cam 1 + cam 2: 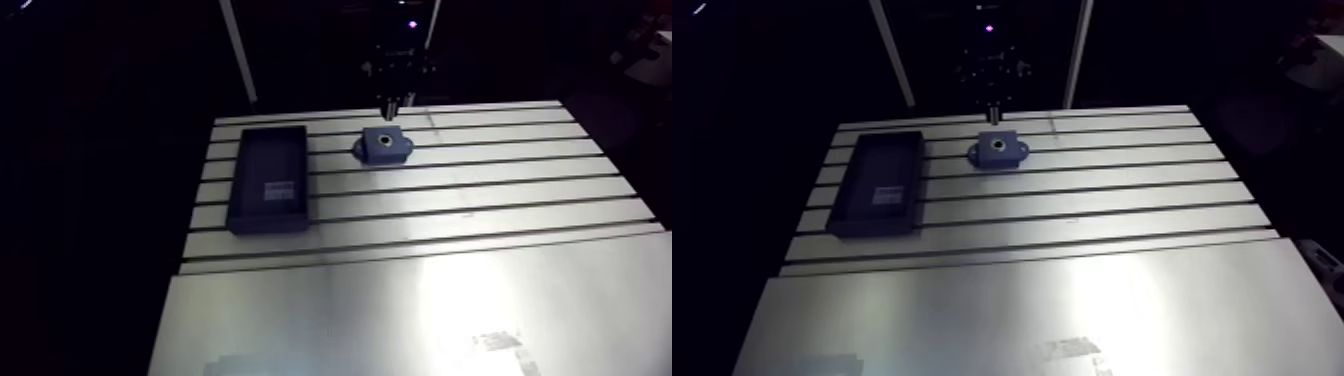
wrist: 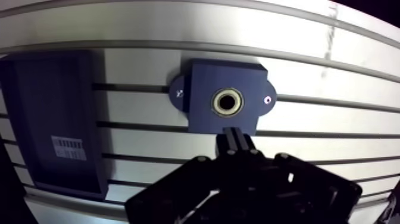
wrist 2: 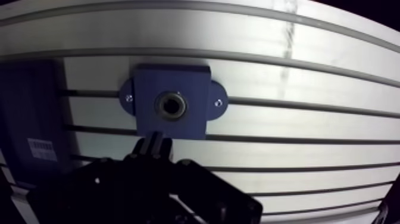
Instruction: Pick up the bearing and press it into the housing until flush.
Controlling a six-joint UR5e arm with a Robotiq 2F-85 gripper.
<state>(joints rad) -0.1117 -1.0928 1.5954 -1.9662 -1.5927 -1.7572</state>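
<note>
The dark blue housing [image 2: 202, 83] lies flat on the slotted table, with a mounting ear on each side. A metal ring, the bearing [image 2: 228, 102], sits in its central bore; its depth there cannot be judged. In the wrist view my gripper [image 2: 234, 138] hangs above the housing's near edge, its two fingers pressed together and nothing between them. The arm view shows the gripper [image 1: 392, 100] hanging above the housing [image 1: 384, 146] at the table's far side.
A shallow dark blue tray [image 1: 265, 150] with a white label inside lies to the left of the housing. The table [image 1: 480, 200] runs in long slots, with a smooth plate at the front.
</note>
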